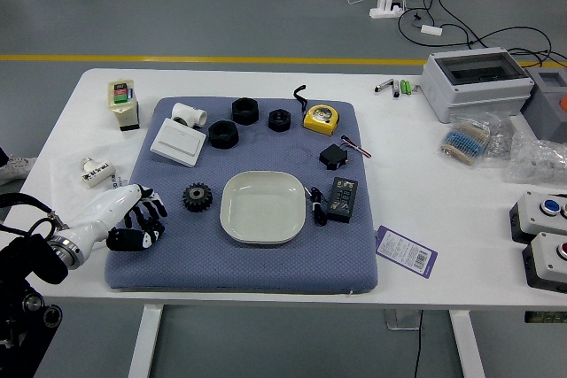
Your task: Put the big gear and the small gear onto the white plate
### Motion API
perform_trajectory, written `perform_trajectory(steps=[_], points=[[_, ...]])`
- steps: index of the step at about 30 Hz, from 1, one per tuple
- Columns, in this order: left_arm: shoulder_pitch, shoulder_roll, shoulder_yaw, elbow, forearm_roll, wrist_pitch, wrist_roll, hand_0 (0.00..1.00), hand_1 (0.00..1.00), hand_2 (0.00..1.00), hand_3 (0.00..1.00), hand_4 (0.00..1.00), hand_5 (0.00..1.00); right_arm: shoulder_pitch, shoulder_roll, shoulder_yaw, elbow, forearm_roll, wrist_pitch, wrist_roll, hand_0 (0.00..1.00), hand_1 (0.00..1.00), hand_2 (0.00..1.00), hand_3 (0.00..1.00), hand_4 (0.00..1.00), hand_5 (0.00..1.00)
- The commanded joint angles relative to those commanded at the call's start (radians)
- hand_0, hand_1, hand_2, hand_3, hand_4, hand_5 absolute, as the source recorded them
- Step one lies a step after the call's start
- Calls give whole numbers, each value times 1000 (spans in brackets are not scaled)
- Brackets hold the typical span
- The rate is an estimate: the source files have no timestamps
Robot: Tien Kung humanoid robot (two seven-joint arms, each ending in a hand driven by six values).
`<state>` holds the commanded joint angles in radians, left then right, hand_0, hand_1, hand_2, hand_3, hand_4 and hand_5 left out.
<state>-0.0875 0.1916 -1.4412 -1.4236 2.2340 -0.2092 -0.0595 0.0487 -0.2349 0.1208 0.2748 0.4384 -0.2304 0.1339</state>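
My left hand (156,222) reaches in from the left over the blue mat, its fingers curled around the small gear (153,229). Fingers and thumb hide most of that small black gear, and it sits low at the mat's left part. To the hand's upper right, the big gear (198,197) lies flat and black on the mat, apart from the hand. Right of the big gear is the white plate (263,235), a rounded square with a bare inside.
Black rings (223,135), a white switch box (179,142) and a yellow tape measure (321,119) lie on the mat's far part. A black adapter (342,199) is right of the plate. A white pipe fitting lies beyond the left wrist.
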Motion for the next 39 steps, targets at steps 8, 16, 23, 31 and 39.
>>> perform_trajectory(steps=[8,16,23,31,39], points=[[-5,4,12,-21,-17,34,-30,286,341,395,481,2,2,1,0,2,0,0,0,0,607,624,725,535,729,689],[-30,3,74,-63,-71,117,-77,288,336,391,479,2,2,1,-1,-2,0,2,0,0,607,624,725,534,729,689],[-114,-15,241,-29,-153,247,-168,290,334,391,478,2,2,1,-2,-7,0,4,-1,0,607,623,726,534,729,689],[-248,-37,416,83,-182,310,-194,290,334,391,478,2,2,3,-2,-9,1,7,-2,0,607,623,725,535,729,689],[-353,-72,491,236,-146,320,-133,335,453,504,579,470,2,4,0,-14,2,12,-3,1,607,623,725,534,728,689]])
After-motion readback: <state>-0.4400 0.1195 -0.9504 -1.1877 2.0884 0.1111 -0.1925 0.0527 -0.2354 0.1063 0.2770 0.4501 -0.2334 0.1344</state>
